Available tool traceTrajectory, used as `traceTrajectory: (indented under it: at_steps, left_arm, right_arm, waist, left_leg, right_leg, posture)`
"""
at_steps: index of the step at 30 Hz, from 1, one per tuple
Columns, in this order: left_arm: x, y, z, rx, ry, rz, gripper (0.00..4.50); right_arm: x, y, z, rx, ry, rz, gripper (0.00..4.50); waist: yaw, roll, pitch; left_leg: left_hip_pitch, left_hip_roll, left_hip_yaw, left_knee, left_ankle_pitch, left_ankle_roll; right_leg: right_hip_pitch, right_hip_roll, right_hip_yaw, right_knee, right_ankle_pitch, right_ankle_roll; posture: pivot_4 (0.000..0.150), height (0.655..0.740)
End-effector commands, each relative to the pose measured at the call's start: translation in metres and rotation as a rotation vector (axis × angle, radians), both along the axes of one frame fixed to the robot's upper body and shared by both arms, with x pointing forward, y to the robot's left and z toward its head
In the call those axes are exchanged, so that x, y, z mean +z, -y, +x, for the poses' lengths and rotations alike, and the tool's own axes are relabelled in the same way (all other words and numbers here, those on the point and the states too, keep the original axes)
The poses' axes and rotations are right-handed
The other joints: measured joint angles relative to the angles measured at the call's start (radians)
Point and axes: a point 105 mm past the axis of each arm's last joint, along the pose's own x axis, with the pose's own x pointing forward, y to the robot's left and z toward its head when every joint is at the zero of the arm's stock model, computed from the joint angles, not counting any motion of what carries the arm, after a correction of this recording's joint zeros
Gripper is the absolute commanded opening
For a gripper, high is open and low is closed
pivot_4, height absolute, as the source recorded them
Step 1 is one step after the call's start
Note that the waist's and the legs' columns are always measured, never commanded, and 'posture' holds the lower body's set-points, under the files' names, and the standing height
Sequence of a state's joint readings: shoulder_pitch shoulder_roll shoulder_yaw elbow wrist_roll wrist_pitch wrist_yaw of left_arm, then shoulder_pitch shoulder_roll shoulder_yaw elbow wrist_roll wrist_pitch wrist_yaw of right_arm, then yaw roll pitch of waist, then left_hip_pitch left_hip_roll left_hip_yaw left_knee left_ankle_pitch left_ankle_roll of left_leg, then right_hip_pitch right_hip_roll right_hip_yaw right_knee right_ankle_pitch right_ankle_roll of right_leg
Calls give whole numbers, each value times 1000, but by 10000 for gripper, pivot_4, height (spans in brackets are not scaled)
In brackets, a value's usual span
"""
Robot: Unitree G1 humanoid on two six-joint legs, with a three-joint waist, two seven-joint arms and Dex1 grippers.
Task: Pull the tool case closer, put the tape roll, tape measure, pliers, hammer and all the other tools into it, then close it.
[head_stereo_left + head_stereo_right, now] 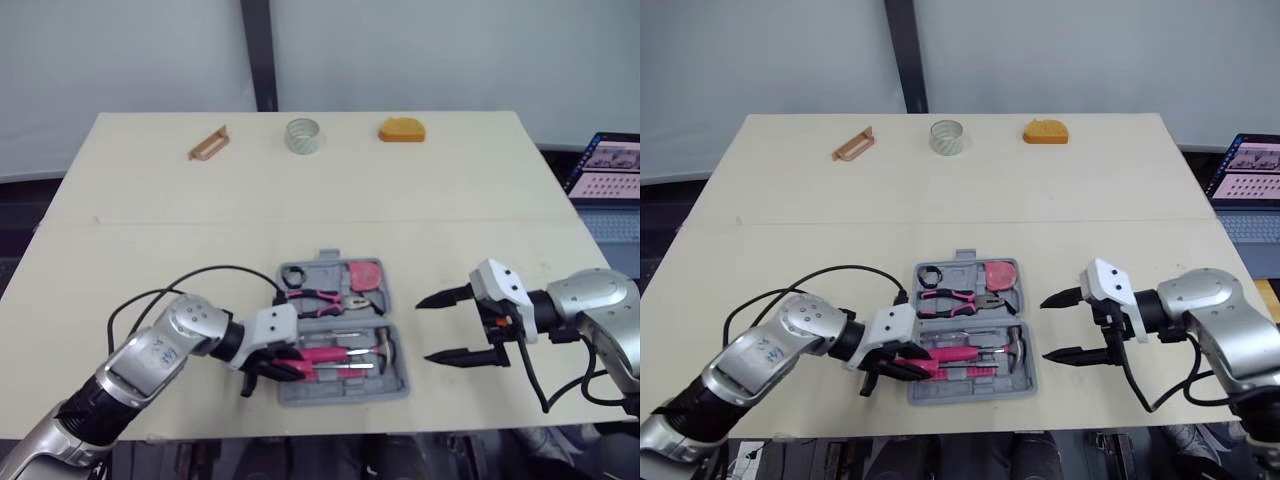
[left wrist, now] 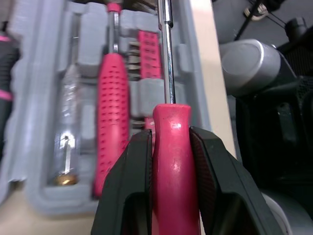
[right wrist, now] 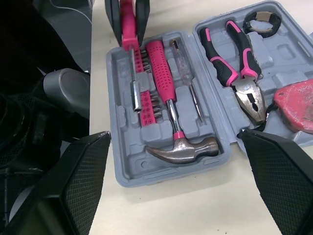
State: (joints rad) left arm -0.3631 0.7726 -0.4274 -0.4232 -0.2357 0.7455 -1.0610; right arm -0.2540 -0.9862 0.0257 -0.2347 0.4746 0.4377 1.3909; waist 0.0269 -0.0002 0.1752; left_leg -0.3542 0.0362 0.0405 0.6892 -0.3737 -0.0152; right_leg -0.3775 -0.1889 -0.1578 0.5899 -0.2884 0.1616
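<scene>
One table (image 1: 480, 200) bears one grey case (image 3: 126, 181), one hammer (image 3: 168, 102), one pair of pliers (image 3: 234, 68), one red tape measure (image 3: 296, 105), one small black roll (image 3: 250, 24), one strip of bits (image 3: 149, 105), two screwdrivers (one pink-handled screwdriver (image 2: 171, 166), one clear-handled screwdriver (image 3: 187, 81)), one clear tape roll (image 1: 303, 146), one brown piece (image 1: 208, 144) and one orange piece (image 1: 401, 130). One laptop (image 1: 607, 170) beside it.

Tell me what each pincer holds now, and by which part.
The left pincer is shut on the pink handle of a screwdriver, its shaft lying over the tool case. The right pincer is open and holds nothing.
</scene>
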Motion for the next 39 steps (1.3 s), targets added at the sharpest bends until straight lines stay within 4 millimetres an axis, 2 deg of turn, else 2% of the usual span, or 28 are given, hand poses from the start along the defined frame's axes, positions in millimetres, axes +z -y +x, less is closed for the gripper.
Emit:
traceTrajectory:
  at_steps: [1,9,20,30,39]
  left_arm:
    - [2,14,-6,-23,1,-21,6331]
    - [-8,25,-11,-4,-53,21,6331]
    - [-7,29,-13,57,-88,85,6331]
    - [-6,36,-26,39,-123,127,6331]
    - [-7,40,-22,58,-107,156,6331]
  right_arm:
    - [7,0,-5,27,19,-10,45000]
    - [8,0,-6,21,18,-10,45000]
    - [7,-2,-7,12,18,-1,45000]
    - [4,-5,-7,8,20,12,45000]
    - [2,-7,-8,3,21,21,45000]
  waist:
    - [1,0,0]
    - [1,0,0]
    - [2,0,0]
    - [2,0,0]
    - [3,0,0]
  left_leg:
    - [0,0,0,0,0,0]
    - [0,0,-1,1,0,0]
    - [-1,0,-1,2,0,0]
    - [-1,0,-1,2,0,0]
    - [-1,0,-2,3,0,0]
  right_leg:
    - [0,0,0,0,0,0]
    - [0,0,0,0,0,0]
    - [0,0,0,0,0,0]
    - [1,0,0,0,0,0]
    - [1,0,0,0,0,0]
  posture:
    - [1500,7400]
    - [1500,7400]
    - [1500,7400]
    - [1500,7400]
    - [1500,7400]
